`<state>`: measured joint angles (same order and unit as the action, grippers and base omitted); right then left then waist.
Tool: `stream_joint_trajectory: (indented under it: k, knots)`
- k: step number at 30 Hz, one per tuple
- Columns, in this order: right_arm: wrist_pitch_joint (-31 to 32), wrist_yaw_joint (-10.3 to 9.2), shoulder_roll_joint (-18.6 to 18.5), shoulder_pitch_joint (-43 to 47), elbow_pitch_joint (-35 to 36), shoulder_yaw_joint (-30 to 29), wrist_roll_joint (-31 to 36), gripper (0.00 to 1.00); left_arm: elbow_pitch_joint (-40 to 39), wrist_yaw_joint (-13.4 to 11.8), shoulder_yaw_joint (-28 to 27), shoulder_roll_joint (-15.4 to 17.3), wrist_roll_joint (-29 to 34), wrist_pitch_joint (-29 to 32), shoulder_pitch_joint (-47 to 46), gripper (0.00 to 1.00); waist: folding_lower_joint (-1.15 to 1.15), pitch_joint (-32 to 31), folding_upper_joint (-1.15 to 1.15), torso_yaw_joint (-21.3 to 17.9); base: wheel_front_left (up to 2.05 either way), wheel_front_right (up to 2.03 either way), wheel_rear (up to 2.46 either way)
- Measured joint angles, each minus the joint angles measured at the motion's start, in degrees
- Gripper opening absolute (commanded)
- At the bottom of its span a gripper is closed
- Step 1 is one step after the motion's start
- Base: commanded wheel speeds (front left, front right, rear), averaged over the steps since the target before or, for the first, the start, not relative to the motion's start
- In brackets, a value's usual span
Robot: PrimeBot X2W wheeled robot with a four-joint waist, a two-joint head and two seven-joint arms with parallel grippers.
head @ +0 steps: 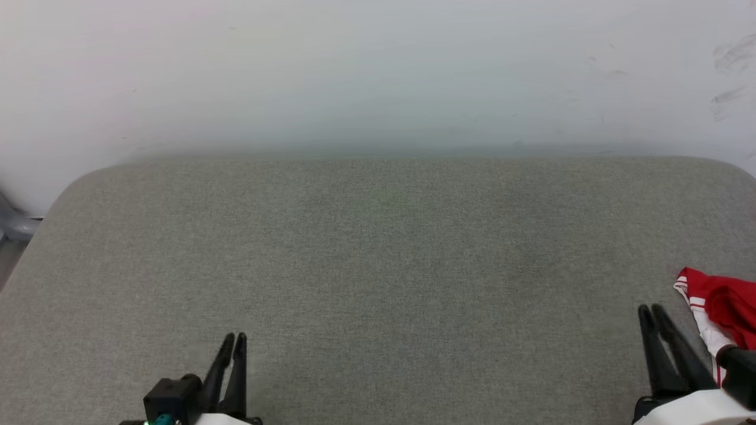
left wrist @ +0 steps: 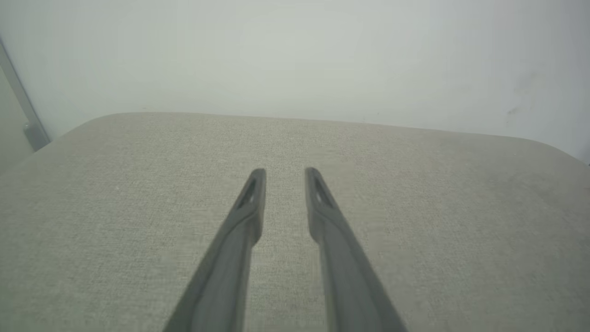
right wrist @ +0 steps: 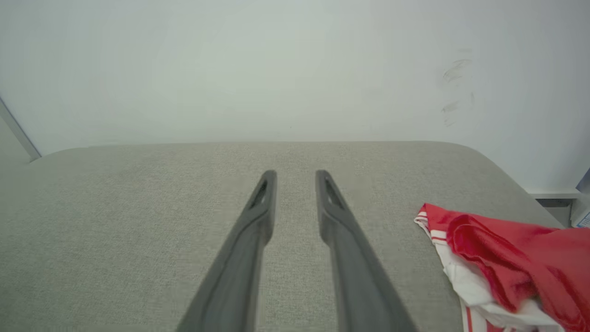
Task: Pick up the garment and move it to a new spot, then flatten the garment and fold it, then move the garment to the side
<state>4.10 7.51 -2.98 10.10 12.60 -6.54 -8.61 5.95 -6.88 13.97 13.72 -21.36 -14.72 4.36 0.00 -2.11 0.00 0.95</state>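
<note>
The garment (head: 723, 304) lies crumpled at the right edge of the grey fabric-covered table, red with a white sleeve and striped trim showing. In the right wrist view the garment (right wrist: 507, 258) sits to the right of the fingers, apart from them. My right gripper (head: 649, 310) hovers just left of the cloth, open a little and holding nothing; the right wrist view shows the same gripper (right wrist: 296, 174) with bare fabric between its fingers. At the lower left my left gripper (head: 234, 339) is also open a little and empty, seen over the table as the left gripper (left wrist: 285, 173).
The grey padded table (head: 378, 265) has rounded far corners and ends against a white wall (head: 378, 71) with scuff marks at the right. A grey metal part (head: 15, 224) stands past the table's left edge.
</note>
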Motion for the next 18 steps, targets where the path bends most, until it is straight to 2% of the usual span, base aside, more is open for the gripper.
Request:
stream_joint_trajectory:
  k: [2,18]
  knots:
    - [0.0,0.0,0.02,0.21,-0.96,0.1,-0.62,0.0,0.8,0.14,0.1,-0.33,-0.7,0.25,0.55,0.0,0.0,0.02,0.0,-0.01,0.0,0.0,0.0]
    - [0.0,0.0,-0.05,-2.16,-6.26,0.67,-18.41,0.0,2.5,2.96,-3.59,-2.05,-15.71,4.24,-0.9,0.0,0.0,0.32,0.0,-0.13,0.0,0.0,0.0]
